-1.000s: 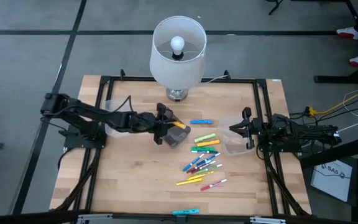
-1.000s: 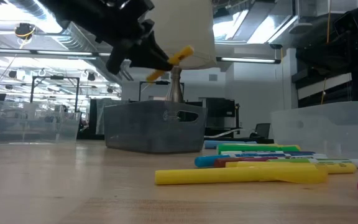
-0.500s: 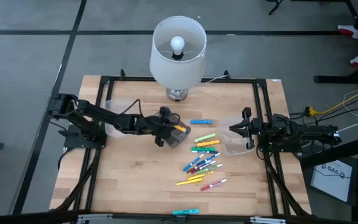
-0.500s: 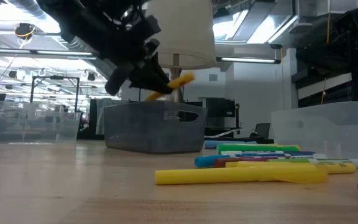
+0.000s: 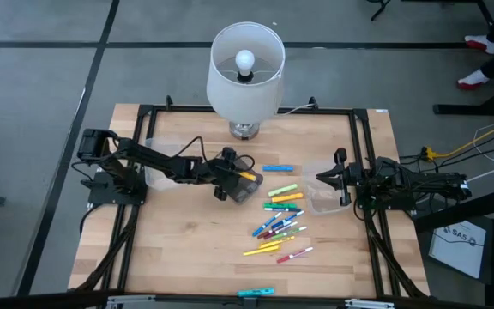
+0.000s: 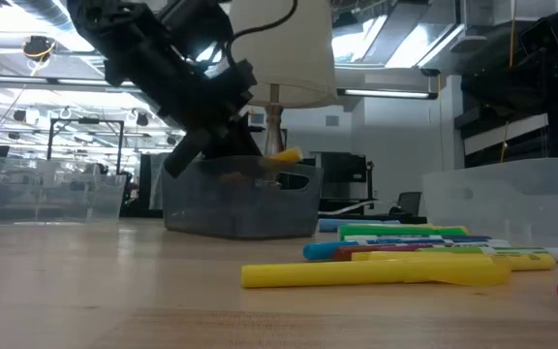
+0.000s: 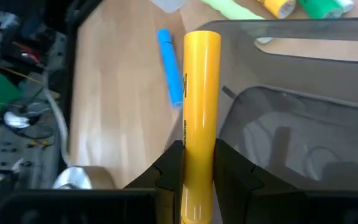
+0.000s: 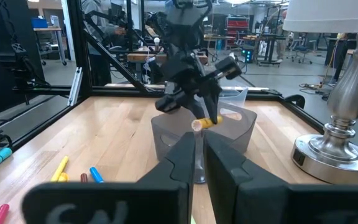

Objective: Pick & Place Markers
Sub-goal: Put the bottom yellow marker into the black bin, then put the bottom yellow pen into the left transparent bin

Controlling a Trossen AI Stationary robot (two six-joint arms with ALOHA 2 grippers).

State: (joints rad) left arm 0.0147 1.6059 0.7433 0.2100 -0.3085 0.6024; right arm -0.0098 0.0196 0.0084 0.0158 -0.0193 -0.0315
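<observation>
left gripper [image 7: 197, 163] clamped on yellow marker [image 7: 199, 118] | we've dropped lower, right into grey bin [image 5: 245, 186] | right gripper [image 5: 336, 179] looks closed, above clear bin

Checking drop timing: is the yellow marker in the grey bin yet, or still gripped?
Still gripped. The left gripper has its jaws shut on the yellow marker, held over the grey bin.

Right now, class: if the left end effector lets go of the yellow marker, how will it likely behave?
The yellow marker looks stiff: it juts straight from the left end effector. Its smooth round barrel would probably roll on wood. Held over the grey bin, it would likely drop inside.
</observation>
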